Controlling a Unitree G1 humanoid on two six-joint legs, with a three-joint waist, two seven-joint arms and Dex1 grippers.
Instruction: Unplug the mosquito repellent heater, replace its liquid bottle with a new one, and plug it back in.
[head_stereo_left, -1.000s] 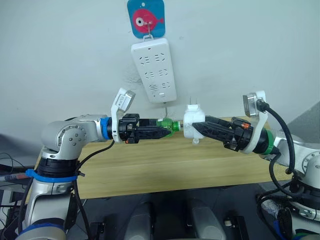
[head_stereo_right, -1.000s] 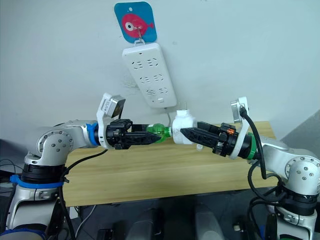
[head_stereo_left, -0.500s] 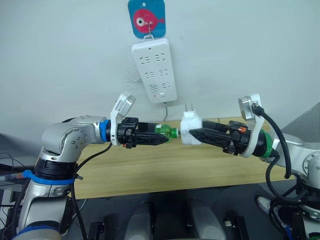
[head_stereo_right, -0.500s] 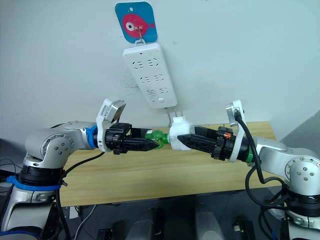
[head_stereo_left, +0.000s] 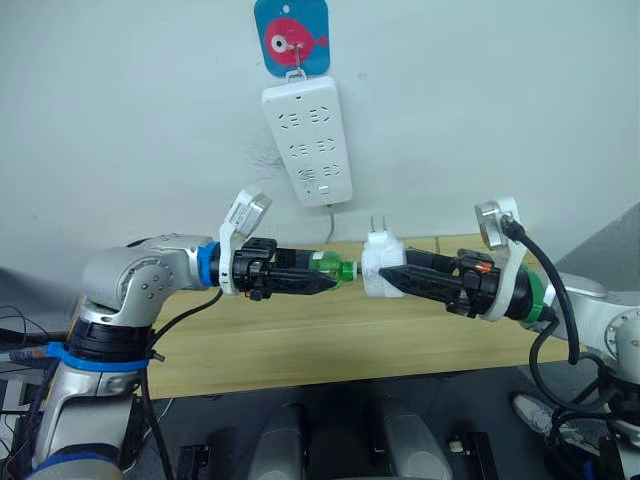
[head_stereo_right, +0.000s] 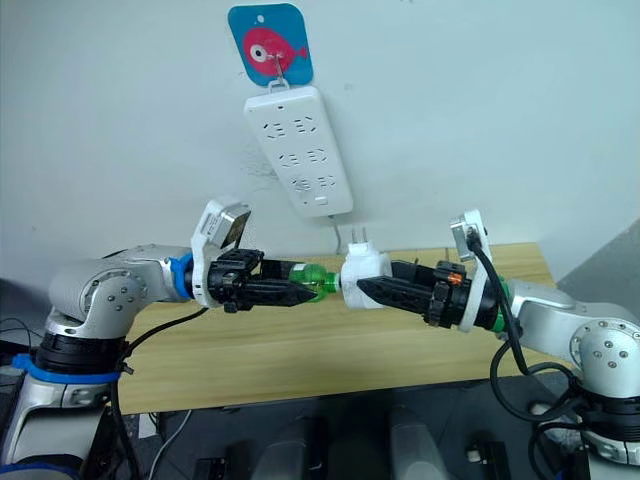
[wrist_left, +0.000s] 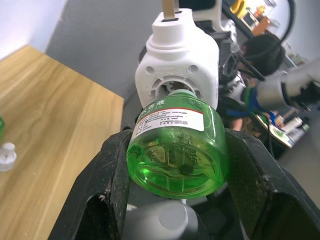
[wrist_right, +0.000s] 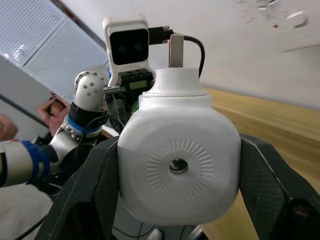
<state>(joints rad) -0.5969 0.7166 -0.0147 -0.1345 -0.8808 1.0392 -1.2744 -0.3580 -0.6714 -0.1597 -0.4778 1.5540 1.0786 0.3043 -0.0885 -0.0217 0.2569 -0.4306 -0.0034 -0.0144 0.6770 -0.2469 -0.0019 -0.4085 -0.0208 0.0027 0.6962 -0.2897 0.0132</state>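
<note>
While the right pincer (head_stereo_left: 392, 283) clamps the heater (head_stereo_left: 380, 268) below the power strip (head_stereo_left: 309, 143), the left pincer (head_stereo_left: 322, 283), gripping the green bottle (head_stereo_left: 332, 267), should keep it coaxial, twisting gently.

White heater (head_stereo_left: 381, 268) midair, prongs up; green bottle (head_stereo_left: 333, 268) at its socket.

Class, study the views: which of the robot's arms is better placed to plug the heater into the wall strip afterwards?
Probably the right: right gripper holds the small white rounded plastic heater, prongs up, below the long white power strip. Left gripper holds the green liquid bottle.
</note>
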